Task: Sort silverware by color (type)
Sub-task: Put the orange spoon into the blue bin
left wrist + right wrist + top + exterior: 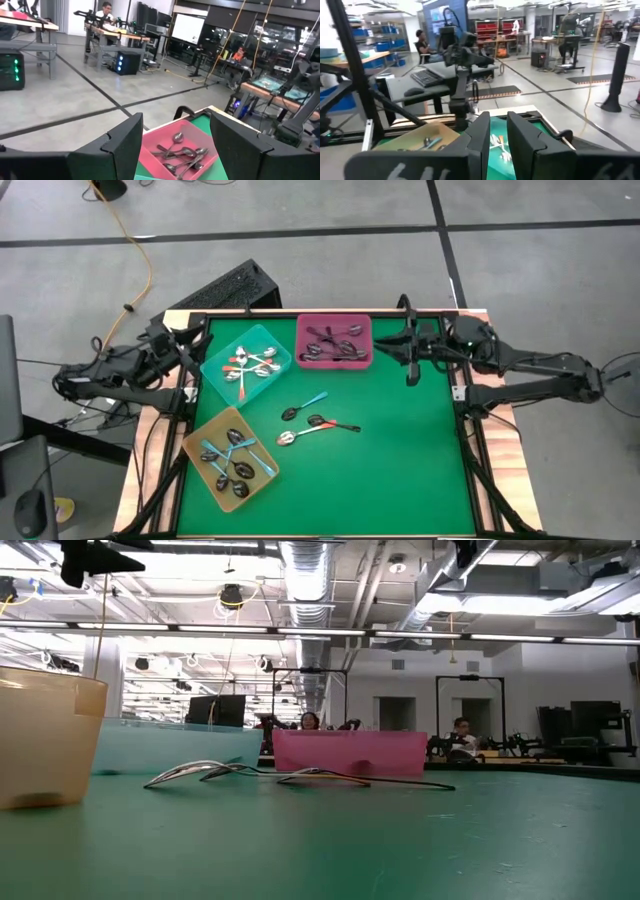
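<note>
— While both arms sit pulled back at the table's far corners, where is the silverware?

— Three spoons (318, 421) lie loose mid-mat. Others are sorted: the teal plastic tray (246, 361), the pink plastic tray (334, 341), the yellow plastic tray (230, 457).

— Grippers?

— Left gripper (175, 145), above the teal tray's edge: fingers spread wide, holding nothing. Right gripper (498, 135): fingers nearly together, narrow gap, nothing between.

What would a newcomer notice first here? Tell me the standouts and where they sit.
Three bright trays on the green table: a teal tray, a pink tray of dark spoons at the far edge, and a yellow tray of blue-handled spoons nearer the left. Three loose spoons lie unsorted mid-table. The left gripper and right gripper wait at the far corners.
</note>
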